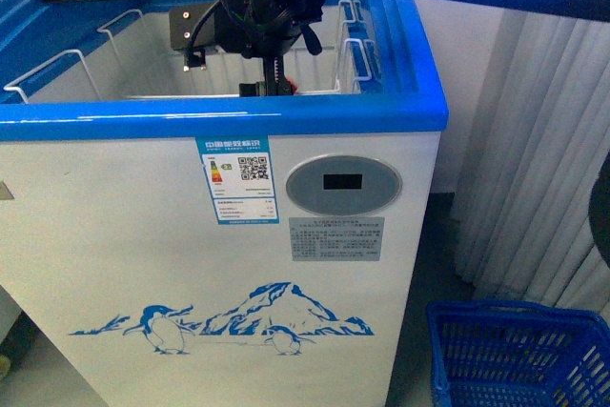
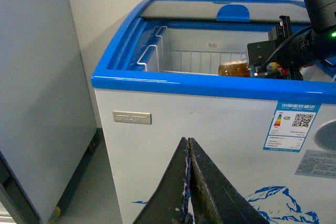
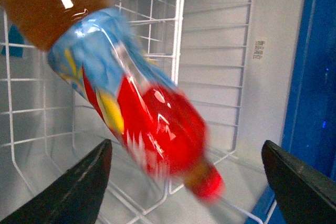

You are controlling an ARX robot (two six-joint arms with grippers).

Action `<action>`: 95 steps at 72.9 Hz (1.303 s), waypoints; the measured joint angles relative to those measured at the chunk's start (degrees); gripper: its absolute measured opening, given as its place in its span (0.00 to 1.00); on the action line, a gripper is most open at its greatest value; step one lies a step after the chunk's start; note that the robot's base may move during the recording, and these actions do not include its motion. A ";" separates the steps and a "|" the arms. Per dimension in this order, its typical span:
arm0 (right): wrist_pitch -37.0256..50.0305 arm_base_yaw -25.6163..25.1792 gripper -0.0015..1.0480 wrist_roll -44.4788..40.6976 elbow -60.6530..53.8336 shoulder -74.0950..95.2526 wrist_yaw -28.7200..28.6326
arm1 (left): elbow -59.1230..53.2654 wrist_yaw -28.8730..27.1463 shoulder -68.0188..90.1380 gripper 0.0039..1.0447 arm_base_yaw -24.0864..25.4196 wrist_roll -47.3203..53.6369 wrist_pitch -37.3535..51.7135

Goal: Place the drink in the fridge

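The task looks almost done. The chest freezer [image 1: 219, 264] stands with its curved glass lid [image 2: 210, 8] slid to the far end, leaving the near part of the compartment open. The right arm reaches over the blue rim [image 1: 219, 121] and its gripper [image 3: 184, 182] hangs inside, over a white wire basket [image 3: 152, 51]. The fingers [image 3: 79, 187] are spread wide with nothing between them: the drink bottle [image 3: 126, 103] is released. It lies tilted, red cap [image 3: 210, 187] lowest, and motion-blurred, so it is probably dropping or rolling into the basket; whether it has settled cannot be told. From the left wrist view only a bit of the bottle shows above the near rim. The left gripper [image 2: 188, 182] is clenched shut and empty, outside the freezer near its front wall. Remaining, in my judgement: the bottle coming to rest and the right arm lifting clear.
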 joint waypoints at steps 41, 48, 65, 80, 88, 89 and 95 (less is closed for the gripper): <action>6.67 -16.63 0.93 70.86 -66.69 -68.04 6.58 | 0.00 0.00 0.00 0.02 0.00 0.00 0.00; 3.96 -18.47 0.93 76.98 -80.89 -79.78 3.52 | 0.00 0.00 0.00 0.02 0.00 0.00 0.00; 26.29 -20.65 0.67 77.40 -117.85 -119.43 0.04 | 0.00 0.00 0.00 0.02 0.00 0.00 0.00; 30.16 -25.90 0.33 76.28 -137.74 -139.82 -5.35 | 0.00 0.00 -0.04 0.02 0.00 0.00 0.00; 31.91 -26.01 0.13 76.13 -144.69 -141.90 -5.81 | 0.00 0.00 -0.07 0.02 0.00 0.00 0.00; 32.24 -26.03 0.09 76.13 -145.48 -142.31 -5.79 | 0.00 0.00 -0.07 0.02 0.00 -0.02 0.00; 33.35 -26.10 0.03 76.00 -148.19 -143.97 -5.81 | 0.00 0.00 -0.09 0.02 0.00 0.00 0.00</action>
